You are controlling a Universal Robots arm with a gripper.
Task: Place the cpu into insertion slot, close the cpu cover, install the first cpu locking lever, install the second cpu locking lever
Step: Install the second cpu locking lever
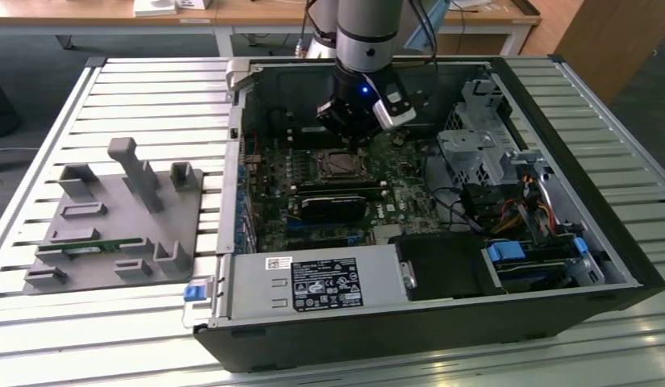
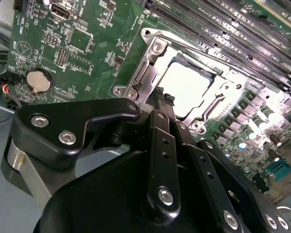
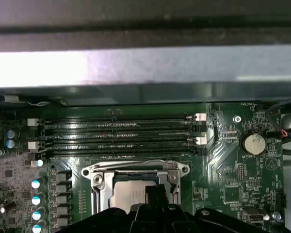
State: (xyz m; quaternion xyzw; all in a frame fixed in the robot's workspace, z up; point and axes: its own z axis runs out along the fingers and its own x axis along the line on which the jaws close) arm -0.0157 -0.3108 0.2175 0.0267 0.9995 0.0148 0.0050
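- As the arm reached down into the open computer case (image 1: 590, 242), the gripper (image 2: 163, 97) hung just above the chip socket (image 1: 338, 165), its two black fingers (image 2: 159, 93) drawn narrow with only a slim gap between them and nothing visibly held.
- The silver chip (image 2: 186, 87) lay flat in the socket, its pale face showing through the cut-out of the metal cover frame (image 2: 150, 53), which lay down around it; in the first wrist view the same chip (image 3: 128, 196) sat partly hidden behind the fingertips.
- Four long memory slots (image 3: 119, 136) ran just beside the socket on the green board (image 2: 87, 58), with a round coin battery (image 3: 253, 144) off to one side.
- A black card (image 1: 332, 208) sat just beyond the socket toward the case's near side, next to a labelled grey power box (image 1: 316, 286).
- On the exterior view's left, a grey parts holder (image 1: 117, 218) stood on the slatted table (image 1: 52, 121), well apart from the case.
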